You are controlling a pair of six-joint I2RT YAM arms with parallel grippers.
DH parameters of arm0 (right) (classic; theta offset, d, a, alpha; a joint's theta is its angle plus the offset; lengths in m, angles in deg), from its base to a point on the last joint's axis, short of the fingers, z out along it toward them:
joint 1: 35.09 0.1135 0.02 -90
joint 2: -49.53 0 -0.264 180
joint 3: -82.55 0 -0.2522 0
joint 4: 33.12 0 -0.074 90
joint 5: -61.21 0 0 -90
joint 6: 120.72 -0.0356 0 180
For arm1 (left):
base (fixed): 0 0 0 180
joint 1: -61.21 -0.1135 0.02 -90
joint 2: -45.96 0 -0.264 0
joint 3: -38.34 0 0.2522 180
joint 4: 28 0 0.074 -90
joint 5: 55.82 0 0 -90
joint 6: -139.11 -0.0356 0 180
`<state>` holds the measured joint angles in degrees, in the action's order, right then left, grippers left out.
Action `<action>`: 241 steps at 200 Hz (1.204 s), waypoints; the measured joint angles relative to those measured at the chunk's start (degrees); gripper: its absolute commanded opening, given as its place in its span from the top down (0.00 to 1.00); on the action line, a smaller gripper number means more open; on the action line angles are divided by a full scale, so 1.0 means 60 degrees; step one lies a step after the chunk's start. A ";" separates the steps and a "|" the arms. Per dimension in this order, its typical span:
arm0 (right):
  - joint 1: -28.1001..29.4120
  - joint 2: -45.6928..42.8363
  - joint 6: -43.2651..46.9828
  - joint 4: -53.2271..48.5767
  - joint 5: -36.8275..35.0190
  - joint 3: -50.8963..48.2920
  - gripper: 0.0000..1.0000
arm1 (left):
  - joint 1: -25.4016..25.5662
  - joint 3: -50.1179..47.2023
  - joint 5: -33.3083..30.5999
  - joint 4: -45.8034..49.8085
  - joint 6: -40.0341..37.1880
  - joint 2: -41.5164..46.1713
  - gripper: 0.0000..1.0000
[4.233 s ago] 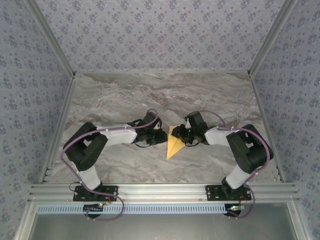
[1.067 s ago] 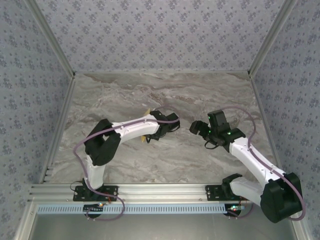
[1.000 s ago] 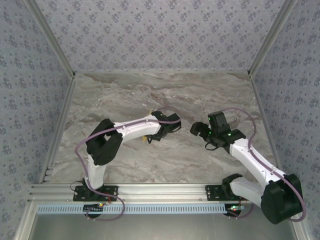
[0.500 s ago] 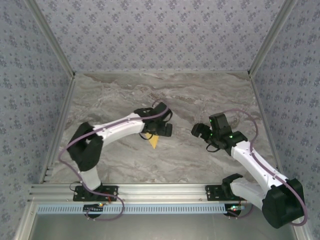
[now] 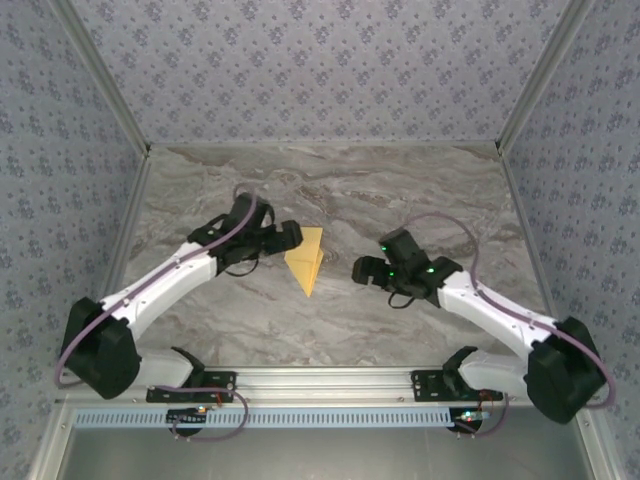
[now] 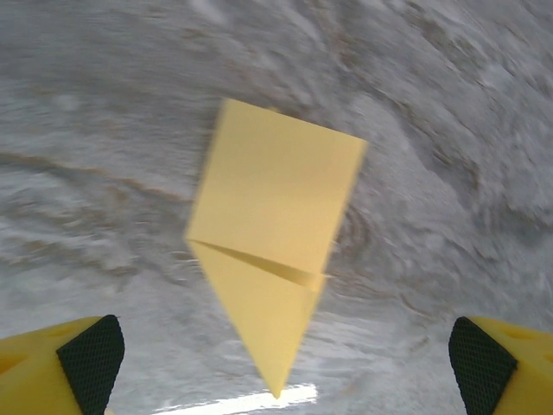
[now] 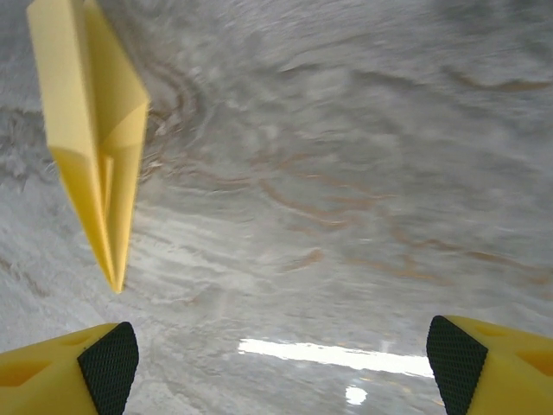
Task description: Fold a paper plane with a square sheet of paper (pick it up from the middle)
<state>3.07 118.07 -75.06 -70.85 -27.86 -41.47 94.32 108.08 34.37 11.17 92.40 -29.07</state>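
Paper plane [image 5: 306,260]: a folded yellow dart lying loose on the marble table [image 5: 420,190], wide end away from the arm bases and point toward them. A slanted fold line crosses it about halfway along.
Left gripper [image 5: 288,238]: just left of the plane's wide end and not touching it. Its jaws are spread wide and it holds nothing.
Right gripper [image 5: 360,270]: right of the plane's point and clearly apart from it. Its jaws are also wide and empty.
Risk, skidding: the paper is thin and flat on smooth stone. A finger pushing from one side would likely slide it along instead of getting under an edge.
Risk, crushing: a pinch across the layers could dent a wing or spring the folds open.
Risk, collision: both grippers face the plane from opposite sides, so closing in together could knock their fingers.
Around: patterned walls [image 5: 320,70] stand well beyond the plane, and an aluminium rail [image 5: 330,380] runs on its near side.
In the way: judged from here, only the other arm.
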 measured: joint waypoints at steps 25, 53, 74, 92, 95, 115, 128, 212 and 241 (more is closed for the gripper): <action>0.1155 0.1297 -0.0076 0.0306 -0.0361 0.1096 0.17 | -0.0907 -0.0827 0.0044 0.0015 0.0415 0.0586 0.01; 0.2058 0.2732 -0.0233 0.0823 -0.0539 0.2353 0.31 | -0.1534 -0.1428 0.0280 0.0004 0.0685 0.0871 0.01; 0.2415 0.3825 -0.0350 0.1086 -0.0514 0.3136 0.46 | -0.1829 -0.1789 0.0441 0.0007 0.0812 0.1053 0.01; 0.2528 0.4768 -0.0372 0.1177 -0.0419 0.3840 0.54 | -0.2029 -0.1960 0.0557 0.0018 0.0889 0.1206 0.01; 0.2535 0.4907 -0.0419 0.1177 -0.0404 0.3963 0.55 | -0.2051 -0.1971 0.0576 0.0011 0.0907 0.1228 0.01; 0.2550 0.5836 -0.0433 0.1257 -0.0310 0.4783 0.56 | -0.2200 -0.1989 0.0616 0.0011 0.0914 0.1359 0.01; 0.2528 0.6284 -0.0433 0.1293 -0.0288 0.5162 0.57 | -0.2273 -0.2007 0.0619 0.0007 0.0914 0.1432 0.01; 0.2080 0.7905 0.0069 0.0696 -0.0160 0.6047 0.57 | -0.2331 -0.2262 0.0871 -0.0011 0.0973 0.1508 0.01; 0.2084 0.7912 0.0878 0.0382 -0.0018 0.6022 0.57 | -0.2331 -0.2433 0.0980 -0.0164 0.0965 0.1566 0.01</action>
<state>15.57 165.54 -69.79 -68.55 -27.97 -5.34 80.33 93.48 40.25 10.19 98.19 -19.67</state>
